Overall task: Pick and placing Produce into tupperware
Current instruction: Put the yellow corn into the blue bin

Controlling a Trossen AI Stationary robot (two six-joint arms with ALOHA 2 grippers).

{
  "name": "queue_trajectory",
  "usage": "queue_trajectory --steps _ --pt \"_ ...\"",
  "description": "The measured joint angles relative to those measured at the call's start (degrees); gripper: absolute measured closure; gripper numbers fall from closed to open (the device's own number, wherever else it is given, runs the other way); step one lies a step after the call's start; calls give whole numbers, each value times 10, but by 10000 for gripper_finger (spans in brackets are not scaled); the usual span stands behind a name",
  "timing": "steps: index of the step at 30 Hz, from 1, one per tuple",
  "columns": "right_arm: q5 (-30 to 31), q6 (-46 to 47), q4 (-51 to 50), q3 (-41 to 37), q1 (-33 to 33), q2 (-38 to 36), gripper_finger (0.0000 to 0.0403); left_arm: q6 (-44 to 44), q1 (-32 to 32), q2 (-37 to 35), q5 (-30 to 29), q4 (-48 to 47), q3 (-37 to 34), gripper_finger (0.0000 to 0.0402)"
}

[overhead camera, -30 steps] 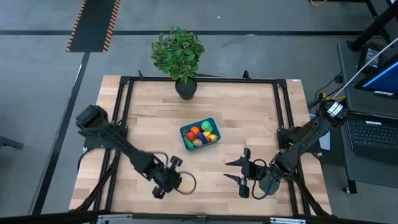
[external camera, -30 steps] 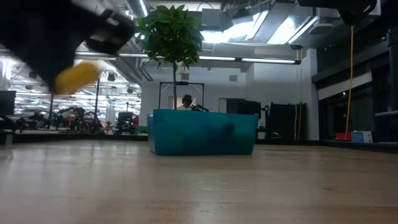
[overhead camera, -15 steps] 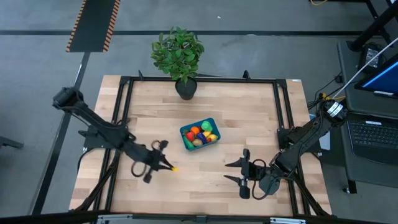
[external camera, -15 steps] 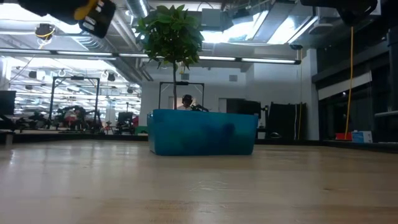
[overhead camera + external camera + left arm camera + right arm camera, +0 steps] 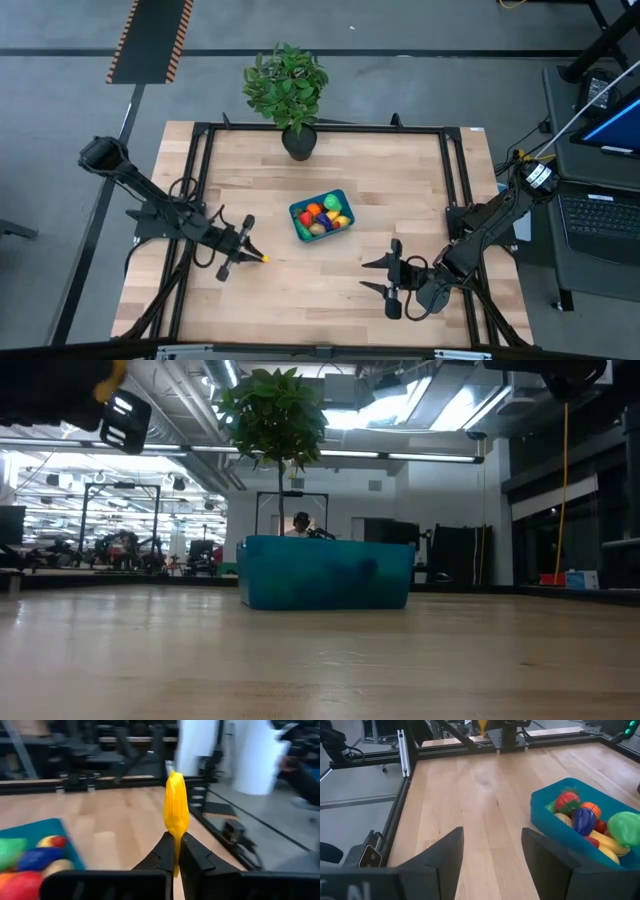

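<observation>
The teal tupperware sits at the table's middle, filled with several toy fruits and vegetables. It also shows in the low view and the left wrist view. My left gripper hovers left of and slightly nearer than the container, shut on a yellow toy piece. My right gripper waits open, right of and nearer than the container, its fingers pointing toward it. My left gripper pinches the yellow piece by its thin lower end between the two fingertips. The fingers run roughly level, pointing toward the table's right. The piece sticks out past the fingertips, lifted clear of the table.
A leafy potted plant stands at the table's far edge, behind the container. A black metal frame borders the tabletop. Bare wood lies between the left gripper and the container, and along the near edge.
My left gripper has risen from low near the table's near edge and moved toward the far-left, carrying the yellow piece with it. In the low view it climbed to the top left corner. The right arm stayed still.
</observation>
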Motion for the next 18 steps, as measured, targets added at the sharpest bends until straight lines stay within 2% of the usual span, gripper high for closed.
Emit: queue_trajectory --steps 6,11,18 --pt "2 1 0 0 -11 0 201 7 0 0 -92 3 0 396" --pt "27 16 0 0 -25 0 201 7 0 0 -179 3 0 398" --pt "34 28 -5 0 -43 0 201 6 0 0 -244 3 1 399"
